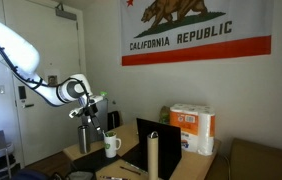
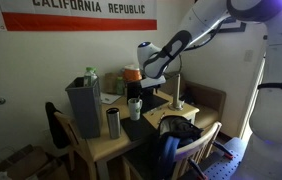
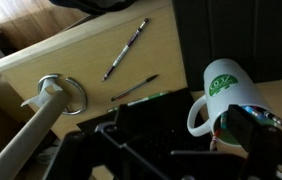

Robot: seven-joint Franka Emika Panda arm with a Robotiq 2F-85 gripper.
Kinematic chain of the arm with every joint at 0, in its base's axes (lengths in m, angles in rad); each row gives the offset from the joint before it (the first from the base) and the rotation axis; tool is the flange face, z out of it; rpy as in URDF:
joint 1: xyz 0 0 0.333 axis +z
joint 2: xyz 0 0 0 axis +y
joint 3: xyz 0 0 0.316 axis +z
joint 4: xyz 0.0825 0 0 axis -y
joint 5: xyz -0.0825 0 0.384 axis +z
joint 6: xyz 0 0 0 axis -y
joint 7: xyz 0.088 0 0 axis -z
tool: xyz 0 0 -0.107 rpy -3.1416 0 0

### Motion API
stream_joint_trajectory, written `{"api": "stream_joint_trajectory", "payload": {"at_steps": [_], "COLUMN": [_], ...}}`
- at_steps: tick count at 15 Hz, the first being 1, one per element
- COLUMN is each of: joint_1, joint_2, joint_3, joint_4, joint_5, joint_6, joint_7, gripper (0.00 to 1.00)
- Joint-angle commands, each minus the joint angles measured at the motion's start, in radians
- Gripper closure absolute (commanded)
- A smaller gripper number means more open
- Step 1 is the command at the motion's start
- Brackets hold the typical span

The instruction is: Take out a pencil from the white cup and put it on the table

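One step is in hand: the approach, with nothing grasped yet. The gripper (image 1: 87,112) is held above the table (image 3: 76,62), its jaws spread wide and empty. In an exterior view the white cup (image 1: 112,146) is seen at about five o'clock from the gripper, standing on the table. In the wrist view it is placed toward four o'clock of the picture, with its handle turned to about seven o'clock. Dark shapes are seen at its three-o'clock rim, but whether a pencil is among them cannot be told.

The next move is judged to call for the jaws to be centred over the cup's mouth, lowered, and closed on a single slim shaft. The shaft should then be drawn straight up so that the cup is not tipped.

Two pens (image 3: 127,48) and a green stick (image 3: 149,98) are laid on the bare wood at about ten o'clock from the cup. An upright post on a ring base (image 3: 43,118) is stood toward eight o'clock. A steel tumbler (image 2: 113,122) is set just beside the cup and could be struck on the descent.
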Motion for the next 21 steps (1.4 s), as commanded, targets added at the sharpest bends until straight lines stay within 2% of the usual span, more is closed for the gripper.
{"api": "stream_joint_trajectory", "payload": {"at_steps": [1,5,11,17,21], "joint_1": [0.059,0.086,0.151,0.221,0.261], "joint_2": [-0.003,0.009,0.110,0.241,0.307], "joint_3": [-0.059,-0.091,-0.149,-0.228,-0.258], "joint_4": [-0.003,0.001,0.062,0.178,0.253], "joint_5": [0.013,-0.003,-0.060,-0.134,-0.125], "joint_6": [0.002,0.039,0.097,0.153,0.158], "joint_7": [-0.010,0.049,0.157,0.283,0.306], "gripper": [0.00,0.00,0.00,0.00,0.00]}}
